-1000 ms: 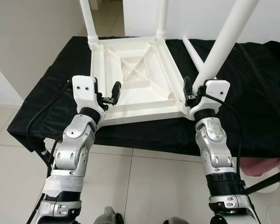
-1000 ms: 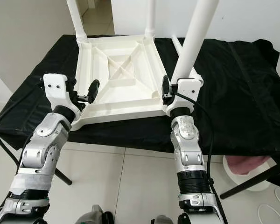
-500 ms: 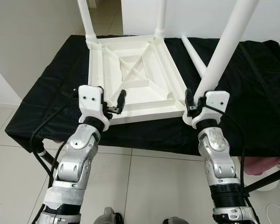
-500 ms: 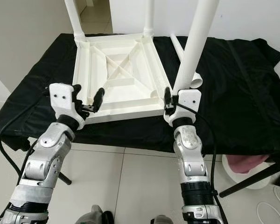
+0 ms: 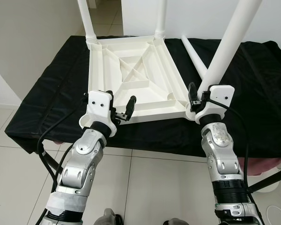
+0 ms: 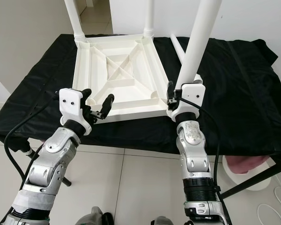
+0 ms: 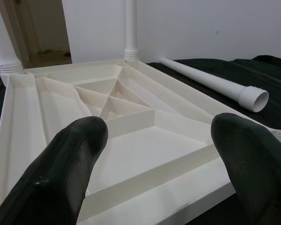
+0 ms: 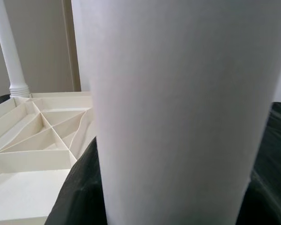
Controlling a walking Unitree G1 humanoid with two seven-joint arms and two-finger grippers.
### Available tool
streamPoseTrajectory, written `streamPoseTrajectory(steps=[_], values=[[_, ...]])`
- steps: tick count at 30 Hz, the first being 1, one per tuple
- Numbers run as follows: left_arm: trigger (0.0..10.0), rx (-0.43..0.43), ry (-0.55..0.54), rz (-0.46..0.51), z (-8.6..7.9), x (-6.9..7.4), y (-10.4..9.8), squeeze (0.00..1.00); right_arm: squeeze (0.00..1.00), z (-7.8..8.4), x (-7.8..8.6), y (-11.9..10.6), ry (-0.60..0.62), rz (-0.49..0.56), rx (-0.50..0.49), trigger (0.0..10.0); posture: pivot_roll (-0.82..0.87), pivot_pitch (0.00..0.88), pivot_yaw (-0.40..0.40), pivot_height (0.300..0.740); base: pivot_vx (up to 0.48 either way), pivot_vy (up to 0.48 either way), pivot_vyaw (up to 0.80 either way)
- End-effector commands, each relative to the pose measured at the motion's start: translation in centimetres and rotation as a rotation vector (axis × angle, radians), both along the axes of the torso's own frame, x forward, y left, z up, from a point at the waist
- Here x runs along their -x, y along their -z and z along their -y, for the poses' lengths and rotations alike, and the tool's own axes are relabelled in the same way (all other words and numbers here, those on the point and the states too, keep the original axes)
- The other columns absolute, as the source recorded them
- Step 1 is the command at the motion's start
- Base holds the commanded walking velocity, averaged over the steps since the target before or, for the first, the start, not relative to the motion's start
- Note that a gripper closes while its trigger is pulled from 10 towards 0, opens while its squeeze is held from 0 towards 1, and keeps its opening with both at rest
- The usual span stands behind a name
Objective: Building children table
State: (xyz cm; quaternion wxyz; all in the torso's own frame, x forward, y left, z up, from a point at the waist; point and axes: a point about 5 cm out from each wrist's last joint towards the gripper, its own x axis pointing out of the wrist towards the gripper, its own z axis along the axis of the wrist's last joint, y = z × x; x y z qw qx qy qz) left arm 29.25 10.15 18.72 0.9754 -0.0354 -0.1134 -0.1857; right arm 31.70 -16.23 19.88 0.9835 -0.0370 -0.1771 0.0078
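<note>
Right gripper [image 5: 195,99] is clamped on a white leg [image 5: 223,49] just above the near right corner socket of the tabletop [image 5: 131,75]. Tabletop lies upside down, ribs up, on the black cloth [image 5: 51,79] covering the stand. Two far legs [image 5: 85,18] stand upright in their sockets; the held leg leans up and away to the right, long axis running from corner to top edge of frame. A fourth, loose leg [image 5: 195,52] lies flat on the cloth just right of the tabletop, axis near-to-far.

Right eye: left gripper [image 6: 97,106] hovers spread at the near left corner, holding nothing, one finger over the rim, apart from it as far as I can tell.

Left wrist: both fingers [image 7: 61,173] wide apart, tabletop's near edge between them and beyond. Loose leg's threaded end [image 7: 253,98] points toward the camera.

Right wrist: held leg close up front, dark fingers [image 8: 79,187] on either side of it.

Handling, my read: hollow moulded plastic, light, stiff, smooth, so legs can slip or spin in the grip. Grab a leg low near the threaded end for control when seating it; high up gives too much lever. Tabletop may slide on the cloth under side load, so brace the rim.
</note>
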Motion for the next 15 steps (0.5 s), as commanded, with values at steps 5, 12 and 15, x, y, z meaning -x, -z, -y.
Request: streamPoseTrajectory(steps=[5, 12, 15], values=[[10.0, -0.031, 0.112, 0.021, 0.47, 0.41, -0.19, 0.00, 0.00, -0.10, -0.13, -0.60, 0.002, 0.018, -0.001, 10.0, -0.10, 0.032, 0.053, 0.740, 0.000, 0.000, 0.00], [10.0, -0.036, 0.116, 0.021, 0.63, 0.37, -0.26, 0.00, 0.00, -0.11, -0.12, -0.53, 0.006, 0.016, -0.005, 10.0, -0.10, 0.032, 0.055, 0.740, 0.000, 0.000, 0.00], [10.0, -0.036, 0.123, 0.025, 0.84, 0.39, -0.37, 0.00, 0.00, 0.03, -0.09, -0.52, 0.012, 0.015, -0.005, 10.0, -0.10, 0.032, 0.055, 0.740, 0.000, 0.000, 0.00]])
